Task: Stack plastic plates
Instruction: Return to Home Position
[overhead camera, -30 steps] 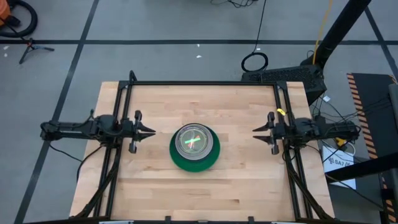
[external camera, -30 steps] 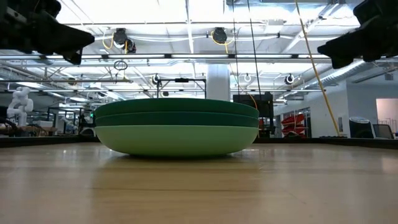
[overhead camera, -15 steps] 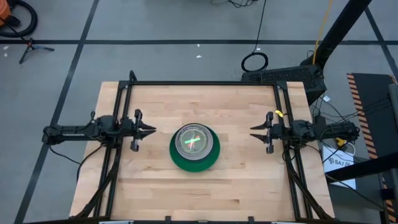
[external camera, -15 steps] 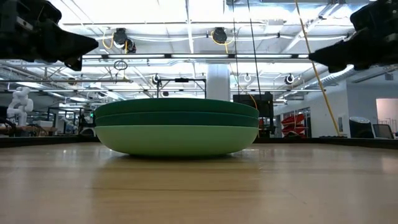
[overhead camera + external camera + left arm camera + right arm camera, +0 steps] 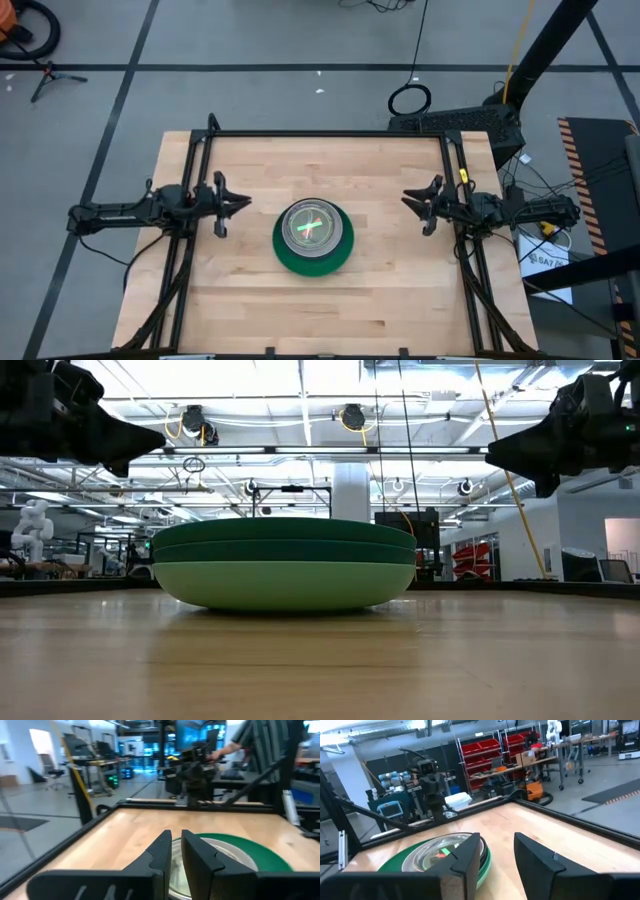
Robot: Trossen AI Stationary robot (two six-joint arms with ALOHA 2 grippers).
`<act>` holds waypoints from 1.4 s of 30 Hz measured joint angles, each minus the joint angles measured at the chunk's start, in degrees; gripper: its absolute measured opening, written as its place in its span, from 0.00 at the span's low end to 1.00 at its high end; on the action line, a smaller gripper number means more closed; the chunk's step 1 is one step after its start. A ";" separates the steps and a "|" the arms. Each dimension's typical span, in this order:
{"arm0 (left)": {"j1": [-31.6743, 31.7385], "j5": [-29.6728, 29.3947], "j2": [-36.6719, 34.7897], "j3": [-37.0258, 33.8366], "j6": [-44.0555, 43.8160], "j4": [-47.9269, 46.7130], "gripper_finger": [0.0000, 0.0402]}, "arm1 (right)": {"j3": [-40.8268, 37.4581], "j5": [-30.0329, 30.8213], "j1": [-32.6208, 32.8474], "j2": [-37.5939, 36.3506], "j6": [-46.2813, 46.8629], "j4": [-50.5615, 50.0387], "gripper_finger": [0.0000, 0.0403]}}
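Observation:
The plastic plates (image 5: 313,236) stand in one stack at the table's middle. In the low view a mint plate (image 5: 283,585) rests on the wood with two dark green ones (image 5: 283,540) on top. From above, smaller plates nest inside, and translucent ones showing lime and red (image 5: 311,226) lie uppermost. My left gripper (image 5: 245,204) hovers left of the stack, level and pointing at it. Only a narrow gap (image 5: 176,845) separates its fingers, and nothing is between them. My right gripper (image 5: 407,199) hovers right of the stack, open and empty (image 5: 497,845). Both are above plate height (image 5: 150,440) (image 5: 495,452).
A black frame rail (image 5: 330,134) runs along the table's far edge, and side rails pass under both arms. Bare wood lies all around the stack. A person (image 5: 260,740) stands beyond the table's right side. Cables and gear (image 5: 540,250) lie off the right edge.
My right gripper has sunk a little and rolled about its own pointing line, and its fingertips now sit slightly nearer the far edge. My left gripper has swung a little sideways, its fingertips toward the far edge. The stack has not moved.

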 joint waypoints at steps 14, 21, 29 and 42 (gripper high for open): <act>0.16 -2.52 0.00 0.00 0.97 -1.21 0.13 | -0.11 -0.13 0.00 0.01 -0.67 0.35 0.29; 0.16 -2.52 0.00 0.00 0.98 -1.24 0.13 | -0.15 -0.19 0.00 0.01 -0.67 0.49 0.29; 0.16 -2.52 0.00 0.00 1.00 -1.27 0.13 | -0.17 -0.22 0.02 0.01 -0.67 0.56 0.29; 0.16 -2.52 0.00 0.00 1.03 -1.29 0.13 | -0.17 -0.24 0.02 0.01 -0.68 0.65 0.29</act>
